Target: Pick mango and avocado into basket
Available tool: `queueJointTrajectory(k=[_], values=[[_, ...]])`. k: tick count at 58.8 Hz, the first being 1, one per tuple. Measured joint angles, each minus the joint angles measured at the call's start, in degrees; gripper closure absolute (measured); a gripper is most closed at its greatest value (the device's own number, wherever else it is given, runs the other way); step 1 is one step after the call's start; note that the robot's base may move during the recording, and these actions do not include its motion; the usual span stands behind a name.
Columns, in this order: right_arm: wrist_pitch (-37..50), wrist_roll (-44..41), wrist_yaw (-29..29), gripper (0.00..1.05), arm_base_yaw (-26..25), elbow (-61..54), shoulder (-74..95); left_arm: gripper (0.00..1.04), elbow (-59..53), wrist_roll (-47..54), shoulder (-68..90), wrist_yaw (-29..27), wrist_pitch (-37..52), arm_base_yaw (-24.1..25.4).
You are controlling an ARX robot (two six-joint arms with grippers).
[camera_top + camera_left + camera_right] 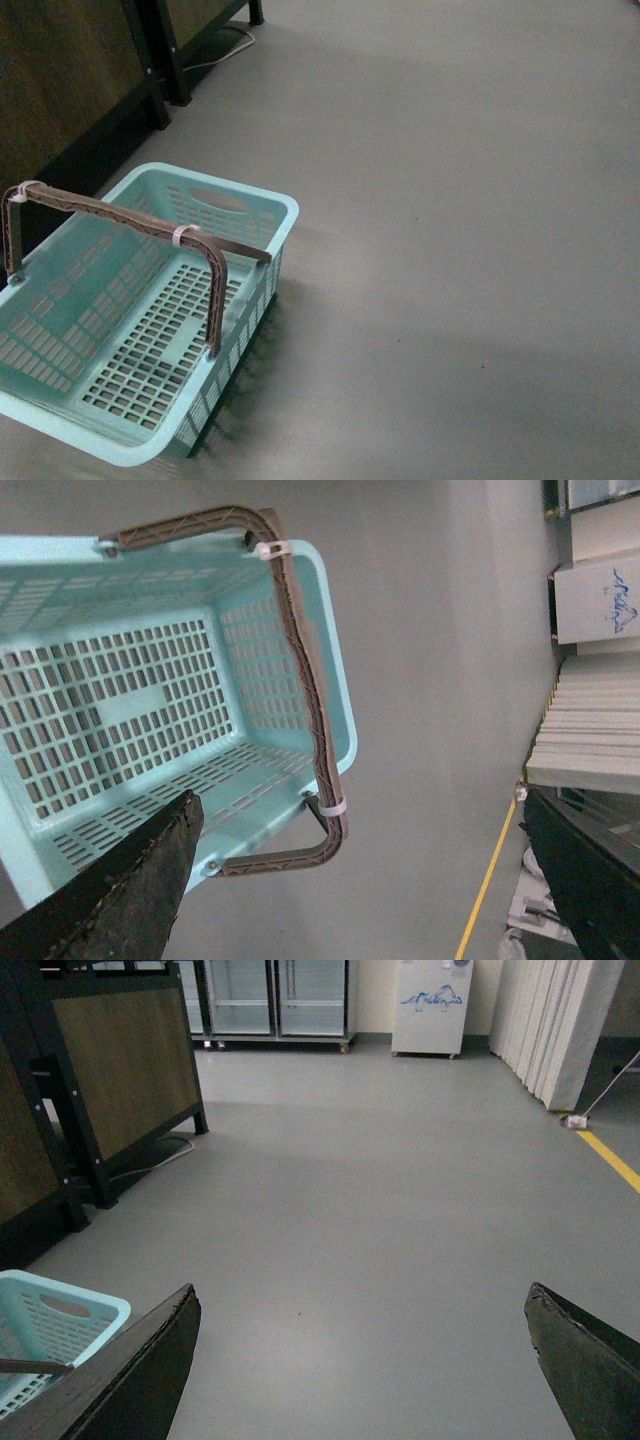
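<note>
The pale teal basket point(262, 205) stands on the grey floor at the lower left of the front view, its brown handles point(150, 222) raised and bound with white ties. It holds nothing. It also shows in the left wrist view point(330, 680) and, by one corner, in the right wrist view point(60, 1310). My left gripper point(365, 810) is open above the floor beside the basket's handle end. My right gripper point(360, 1305) is open over bare floor, the basket off to one side. The mango and the avocado are out of view. Neither arm shows in the front view.
A dark-framed wooden panel point(60, 90) with a cable point(225, 50) at its foot stands behind the basket. In the right wrist view there are glass-door fridges point(280, 1000), a white cabinet point(432, 1005), a pale curtain point(555, 1030) and a yellow floor line point(610, 1158).
</note>
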Motion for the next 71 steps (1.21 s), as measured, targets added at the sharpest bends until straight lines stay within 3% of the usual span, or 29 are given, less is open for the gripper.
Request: queueJointTrajectory(k=[8,18,49,71], values=[[0.0,0.0,0.0,0.08,0.0,0.0,0.0,0.07,5.4,-3.1,17.4,-0.4,8.6,-1.6],[0.0,0.0,0.0,0.08,0.0,0.0,0.0,0.07,13.1,-4.9,31.5,-0.4,11.3,-3.7],[0.0,0.0,0.0,0.08,0.0,0.0,0.0,0.07,41.1,-7.8,59.2,-2.3,7.2,-9.9],[0.0,0.0,0.0,0.08,0.0,0.0,0.0,0.62,47.7,-11.4,64.7,-4.2,6.4,-14.1]])
